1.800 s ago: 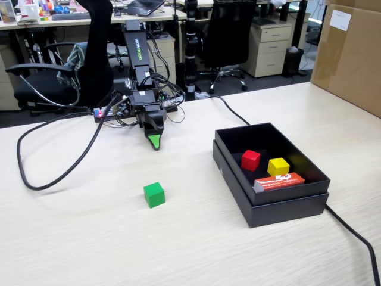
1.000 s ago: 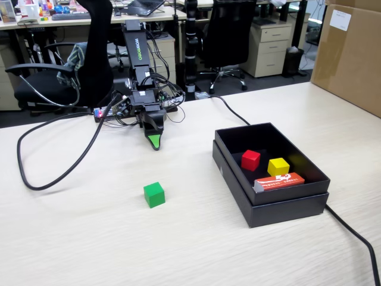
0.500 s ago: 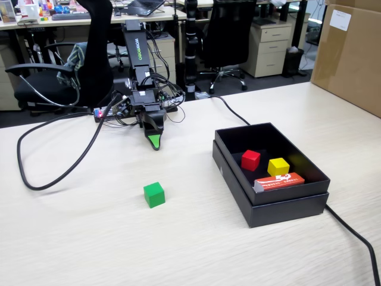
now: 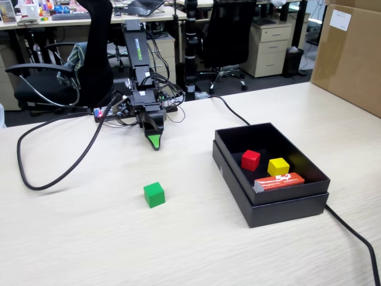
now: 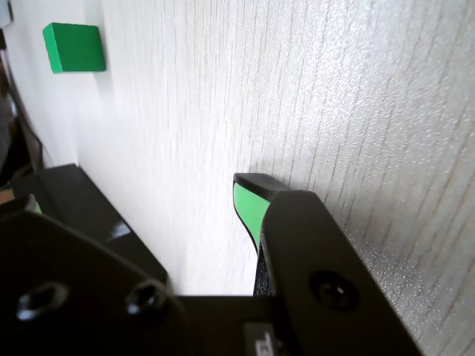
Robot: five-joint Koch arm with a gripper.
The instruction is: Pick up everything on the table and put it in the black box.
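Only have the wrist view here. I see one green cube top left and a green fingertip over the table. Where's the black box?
Observer: In the fixed view the black box sits to the right of the green cube, apart from it.
Operator: Anything in it?
Observer: A red cube, a yellow cube and a flat orange pack lie inside.
Operator: Where's the arm relative to the green one?
Observer: The gripper points down at the table behind that cube, well clear of it. I cannot tell whether it is open.
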